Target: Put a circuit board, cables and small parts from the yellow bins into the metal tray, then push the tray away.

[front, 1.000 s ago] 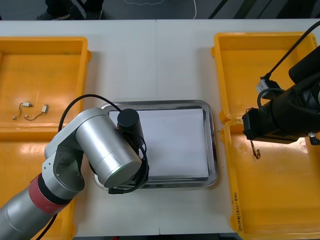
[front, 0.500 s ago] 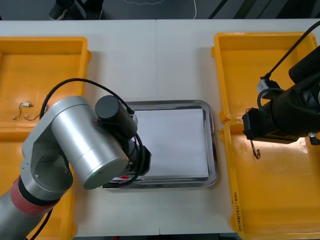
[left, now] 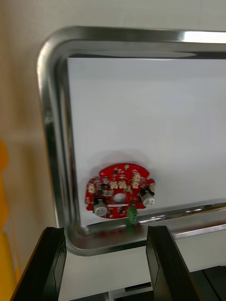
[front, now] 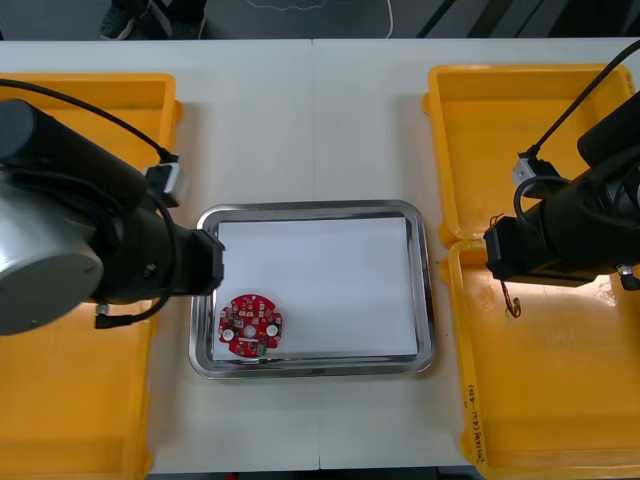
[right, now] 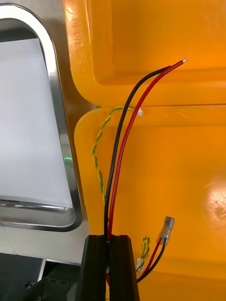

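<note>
Circuit board (front: 251,326), round and red, lies flat in the near-left corner of the metal tray (front: 426,290), on its white inside. My left fingers (left: 162,263) stand wide apart and hold nothing, just outside that corner's rim; the arm reaches in over the left yellow bins (front: 90,130). My right fingers (right: 101,263) are pinched together on a black and red cable (right: 123,141), where the two right yellow bins (front: 520,120) meet; a green and yellow twisted cable (right: 100,150) lies in the bin there. Bare desk (front: 310,120) runs between the tray and bins and on to the far edge.
</note>
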You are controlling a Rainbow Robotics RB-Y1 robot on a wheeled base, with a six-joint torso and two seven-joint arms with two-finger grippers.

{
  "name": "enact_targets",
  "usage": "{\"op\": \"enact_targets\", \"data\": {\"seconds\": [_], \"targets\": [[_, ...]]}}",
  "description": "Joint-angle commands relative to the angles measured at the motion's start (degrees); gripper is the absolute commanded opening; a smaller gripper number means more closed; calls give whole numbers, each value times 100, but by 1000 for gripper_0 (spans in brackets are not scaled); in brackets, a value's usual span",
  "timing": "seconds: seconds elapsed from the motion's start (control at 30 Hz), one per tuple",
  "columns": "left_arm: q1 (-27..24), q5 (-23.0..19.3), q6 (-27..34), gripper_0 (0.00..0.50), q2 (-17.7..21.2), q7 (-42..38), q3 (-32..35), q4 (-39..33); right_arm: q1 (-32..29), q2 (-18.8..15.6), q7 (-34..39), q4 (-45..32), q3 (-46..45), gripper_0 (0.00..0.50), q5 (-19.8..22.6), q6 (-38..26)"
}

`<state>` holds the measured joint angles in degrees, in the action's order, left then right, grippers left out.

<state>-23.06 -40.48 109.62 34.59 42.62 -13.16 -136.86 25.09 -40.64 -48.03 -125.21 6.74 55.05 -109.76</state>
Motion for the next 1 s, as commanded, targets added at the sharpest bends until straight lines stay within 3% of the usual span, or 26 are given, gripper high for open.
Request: {"op": "enact_targets", "data": {"seconds": [0.03,0.3,0.47,0.8,1.0], "targets": [[117,-513,38,497,566,344,815,-218,260,-23,-901,-196,64,0,128,-24],[38,-1208,38,498,1015,669,1878,283,436,100,-1789,-187,64,0,278,-24],[-217,-1462,38,498,1366,1152,2239,1082,506,136,-2316,-196,73,0,383,-24],[-665,-1542,38,498,1858,2119,2397,2700,937,65,-2650,-196,697,0,410,-24],[-937,-1366,-11,498,1981,2752,2397,3526,1350,136,-2712,-187,1181,0,366,-24]]}}
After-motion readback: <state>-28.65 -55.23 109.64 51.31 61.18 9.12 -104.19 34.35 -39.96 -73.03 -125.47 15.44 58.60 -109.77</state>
